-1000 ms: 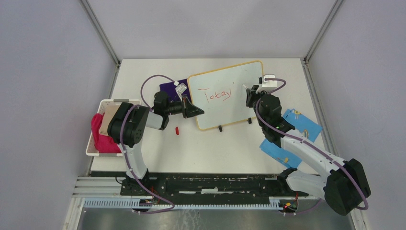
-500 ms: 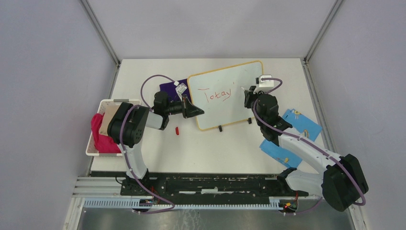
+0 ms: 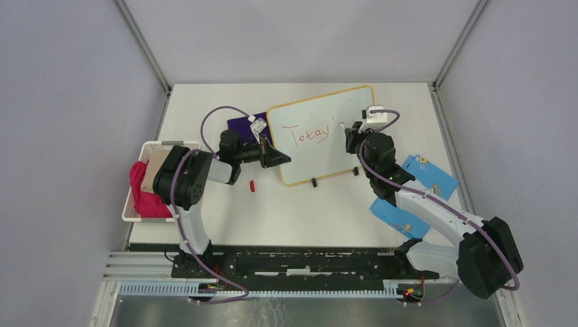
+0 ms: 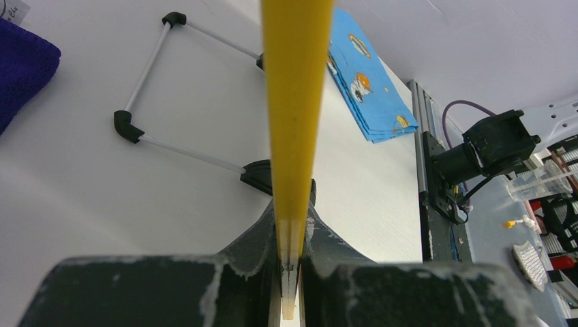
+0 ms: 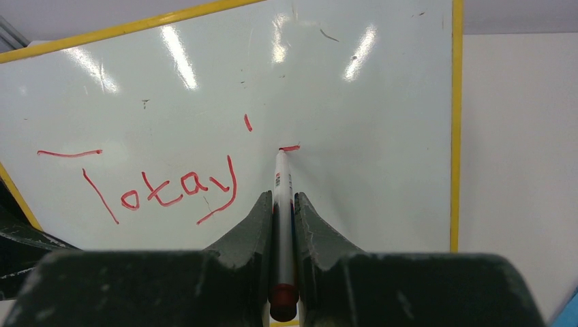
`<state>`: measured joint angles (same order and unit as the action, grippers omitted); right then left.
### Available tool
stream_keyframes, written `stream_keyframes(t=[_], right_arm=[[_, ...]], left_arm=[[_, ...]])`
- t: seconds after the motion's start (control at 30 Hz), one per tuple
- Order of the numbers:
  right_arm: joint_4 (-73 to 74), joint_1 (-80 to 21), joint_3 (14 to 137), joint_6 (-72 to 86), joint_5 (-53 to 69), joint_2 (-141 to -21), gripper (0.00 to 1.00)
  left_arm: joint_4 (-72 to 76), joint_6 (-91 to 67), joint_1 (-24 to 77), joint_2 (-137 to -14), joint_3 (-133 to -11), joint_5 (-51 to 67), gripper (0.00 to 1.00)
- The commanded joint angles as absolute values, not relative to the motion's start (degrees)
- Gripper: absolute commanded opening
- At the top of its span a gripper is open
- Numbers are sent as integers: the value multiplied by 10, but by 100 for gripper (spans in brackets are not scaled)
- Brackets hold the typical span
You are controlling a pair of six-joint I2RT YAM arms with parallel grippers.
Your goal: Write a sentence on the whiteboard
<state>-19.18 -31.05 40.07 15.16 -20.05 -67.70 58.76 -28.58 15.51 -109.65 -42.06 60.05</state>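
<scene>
The whiteboard (image 3: pixel 310 165) stands tilted on the table, its frame yellow-orange. My left gripper (image 3: pixel 283 159) is shut on its left edge; in the left wrist view the frame edge (image 4: pixel 294 102) runs up from between the jaws of that gripper (image 4: pixel 292 208). My right gripper (image 3: pixel 349 131) is shut on a red-capped marker (image 5: pixel 283 204). The marker's tip touches the whiteboard (image 5: pixel 368 102) at a short red stroke (image 5: pixel 290 147). The sentence (image 5: pixel 163 187) reads "Totay'" in red, left of the tip. In the top view the sentence (image 3: pixel 310 134) sits on the board's upper half.
A white basket (image 3: pixel 127 204) with pink and beige cloths is at the left edge. A purple cloth (image 3: pixel 242 126) lies behind the left gripper, and a small red cap (image 3: pixel 252 185) in front of the board. Blue patterned sheets (image 3: pixel 429 174) lie at the right.
My right gripper has shifted slightly left along the board with the marker, and a short red stroke has appeared after the apostrophe. The left gripper has not moved.
</scene>
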Motion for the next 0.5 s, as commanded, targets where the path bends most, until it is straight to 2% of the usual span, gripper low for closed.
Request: stream_keyframes(t=[0.0, 0.47], right_arm=[[-211, -309, 413, 157, -184, -678, 0], [-169, -307, 397, 145, -231, -659, 0]], left_arm=[[534, -248, 157, -1099, -425, 556, 2], [523, -242, 158, -1096, -426, 554, 2]])
